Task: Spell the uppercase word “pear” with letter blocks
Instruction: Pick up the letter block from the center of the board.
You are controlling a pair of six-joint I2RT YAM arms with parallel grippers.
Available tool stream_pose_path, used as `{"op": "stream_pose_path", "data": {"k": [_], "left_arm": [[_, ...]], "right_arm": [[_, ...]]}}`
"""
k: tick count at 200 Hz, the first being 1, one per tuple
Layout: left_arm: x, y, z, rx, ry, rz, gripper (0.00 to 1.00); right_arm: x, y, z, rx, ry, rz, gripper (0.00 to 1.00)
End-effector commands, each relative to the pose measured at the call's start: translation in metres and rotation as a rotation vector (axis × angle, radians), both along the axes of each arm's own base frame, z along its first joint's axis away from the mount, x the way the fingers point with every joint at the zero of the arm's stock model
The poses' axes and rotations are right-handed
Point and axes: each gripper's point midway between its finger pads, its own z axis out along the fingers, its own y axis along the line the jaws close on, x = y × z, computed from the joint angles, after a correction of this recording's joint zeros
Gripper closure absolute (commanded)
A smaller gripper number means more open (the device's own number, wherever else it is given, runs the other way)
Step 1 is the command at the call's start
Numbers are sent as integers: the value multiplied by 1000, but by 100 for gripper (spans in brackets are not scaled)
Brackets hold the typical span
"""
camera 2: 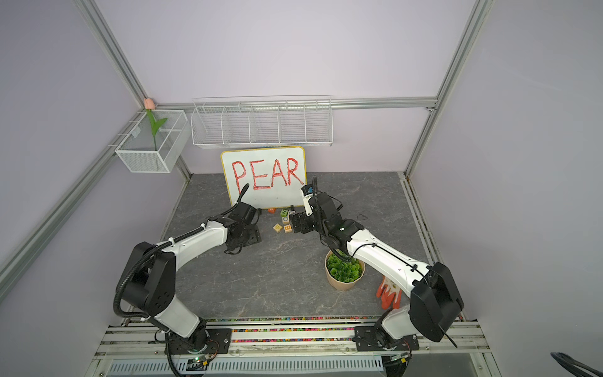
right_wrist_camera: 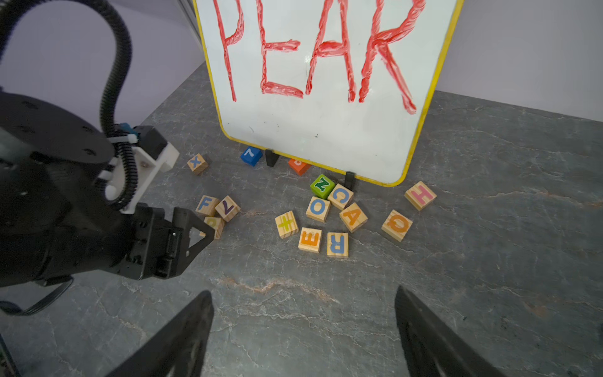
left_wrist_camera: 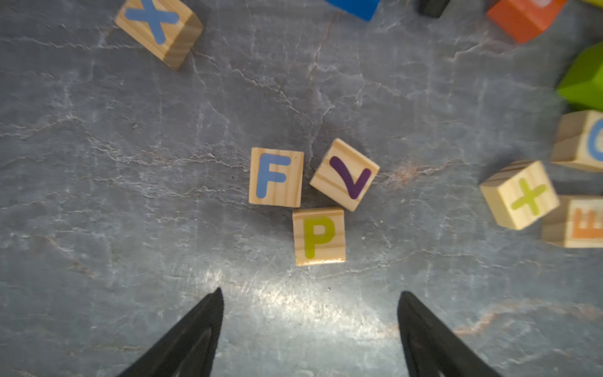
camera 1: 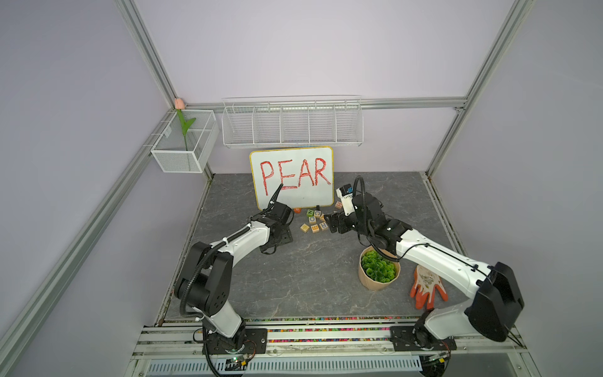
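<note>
The yellow P block [left_wrist_camera: 319, 236] lies flat on the grey table just beyond the fingertips of my left gripper [left_wrist_camera: 311, 292]. That gripper is open, with only bare table between its fingers. The P touches a blue F block [left_wrist_camera: 276, 177] and a purple V block [left_wrist_camera: 344, 174]. In the right wrist view one of the left gripper's fingers [right_wrist_camera: 195, 233] partly covers the P [right_wrist_camera: 215, 225]. The orange E [right_wrist_camera: 310, 240], blue R [right_wrist_camera: 337, 244] and orange A [right_wrist_camera: 353, 216] lie close together further right. My right gripper [right_wrist_camera: 304, 291] hangs open above bare table, short of that group.
The white board [right_wrist_camera: 326, 81] with red PEAR stands behind the blocks. Other cubes lie around: X [right_wrist_camera: 197, 163], green N [right_wrist_camera: 322, 186], C [right_wrist_camera: 340, 196], O [right_wrist_camera: 318, 209], H [right_wrist_camera: 420, 195], Q [right_wrist_camera: 396, 225]. A potted plant [camera 1: 378, 269] and a glove [camera 1: 427, 287] sit under the right arm.
</note>
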Motion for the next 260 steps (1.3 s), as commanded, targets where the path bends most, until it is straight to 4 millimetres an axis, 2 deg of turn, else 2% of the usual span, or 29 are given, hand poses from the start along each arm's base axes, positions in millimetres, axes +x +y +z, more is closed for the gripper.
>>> {"op": "stream_pose_path", "data": {"k": [1, 32, 78, 110, 154, 190, 232, 260], "left_arm": [[9, -7, -4, -28, 2, 0, 18], [18, -7, -16, -24, 21, 1, 27], [24, -7, -23, -16, 25, 2, 34], [27, -5, -25, -6, 14, 1, 49], [25, -2, -32, 12, 27, -6, 58], [27, -1, -28, 15, 14, -18, 68], [11, 6, -18, 13, -2, -26, 72], [-11, 7, -5, -32, -12, -61, 72]], "right_arm": [[-8, 20, 7, -1, -30, 114, 11], [-16, 29, 3, -11, -37, 153, 11], [-30, 46, -5, -1, -25, 231, 11], [-31, 54, -9, -15, -14, 248, 11], [-31, 52, -3, -15, -63, 233, 11], [-29, 48, 0, -21, -78, 204, 11], [-27, 44, 8, 15, -115, 165, 11], [-28, 40, 11, 14, -125, 159, 11]]}}
